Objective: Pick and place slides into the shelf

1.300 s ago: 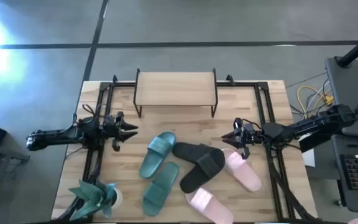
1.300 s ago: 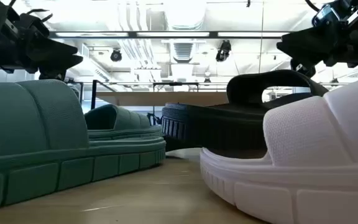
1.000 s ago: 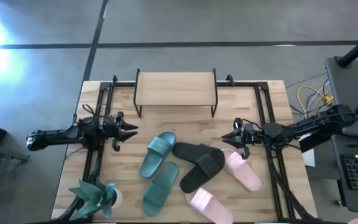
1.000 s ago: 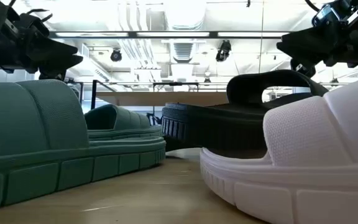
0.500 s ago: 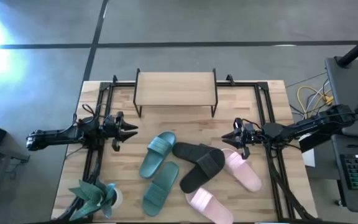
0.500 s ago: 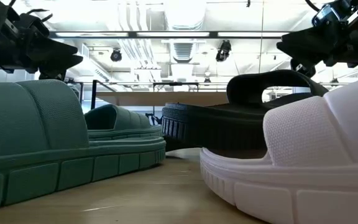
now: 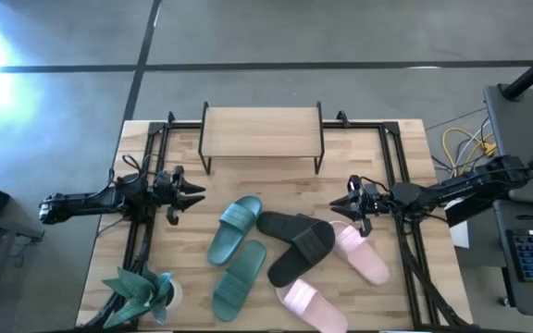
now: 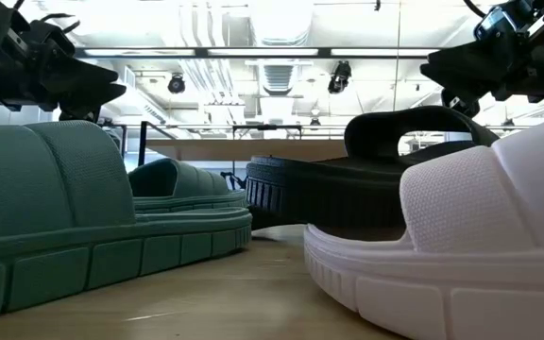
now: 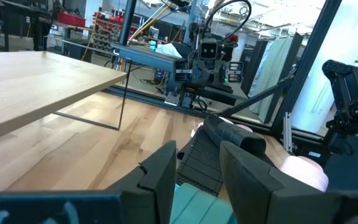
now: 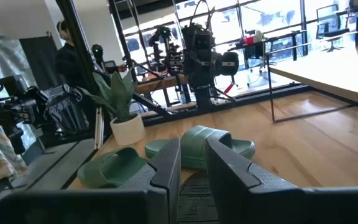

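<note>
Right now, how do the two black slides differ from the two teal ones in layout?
The black slides overlap, one crossed over the other; the teal slides lie apart, side by side, staggered. The black pair sits mid-table against a pink slide; the teal pair lies nearer the left gripper. Neither pair is on the shelf.

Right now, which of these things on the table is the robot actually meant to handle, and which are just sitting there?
Part of the job:
teal-green slides
black slides
pink slides
shelf, nothing on its top yet

Just lying about:
potted plant
cables beside the table
</note>
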You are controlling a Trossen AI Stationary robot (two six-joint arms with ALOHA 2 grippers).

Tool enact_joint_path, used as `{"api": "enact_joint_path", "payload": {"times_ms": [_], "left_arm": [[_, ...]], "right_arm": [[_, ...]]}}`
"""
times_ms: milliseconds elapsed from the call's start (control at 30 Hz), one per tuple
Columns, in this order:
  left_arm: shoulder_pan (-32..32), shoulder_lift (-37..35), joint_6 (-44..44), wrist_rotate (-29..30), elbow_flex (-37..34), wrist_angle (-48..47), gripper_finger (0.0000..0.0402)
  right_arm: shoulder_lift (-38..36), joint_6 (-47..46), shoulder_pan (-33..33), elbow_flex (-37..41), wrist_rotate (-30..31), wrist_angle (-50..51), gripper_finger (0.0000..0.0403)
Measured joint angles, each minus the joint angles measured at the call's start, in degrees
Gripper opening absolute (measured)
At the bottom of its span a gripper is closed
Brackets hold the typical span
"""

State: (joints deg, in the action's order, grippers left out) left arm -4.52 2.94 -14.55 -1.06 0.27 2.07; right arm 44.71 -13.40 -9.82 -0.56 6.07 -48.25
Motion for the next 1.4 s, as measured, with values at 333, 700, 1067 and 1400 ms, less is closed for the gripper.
{"api": "enact_joint_path", "payload": {"times_ms": [333, 700, 1067, 1400], "left_arm": [[0.0, 0.0, 0.0, 0.0, 0.0, 0.0, 0.0111], [0.0, 0.0, 0.0, 0.0, 0.0, 0.0, 0.0111], [0.0, 0.0, 0.0, 0.0, 0.0, 0.0, 0.0111], [0.0, 0.0, 0.0, 0.0, 0.0, 0.0, 0.0111]], "right_arm": [[0.0, 0.0, 0.0, 0.0, 0.0, -0.1, 0.0068], [0.0, -35.5, 0.0, 0.0, 0.0, -1.9, 0.0068], [1.1, -41.4, -2.1, -10.2, -18.2, -8.3, 0.0068], [12.4, -39.9, -6.5, -36.3, -8.5, 49.8, 0.0068]]}}
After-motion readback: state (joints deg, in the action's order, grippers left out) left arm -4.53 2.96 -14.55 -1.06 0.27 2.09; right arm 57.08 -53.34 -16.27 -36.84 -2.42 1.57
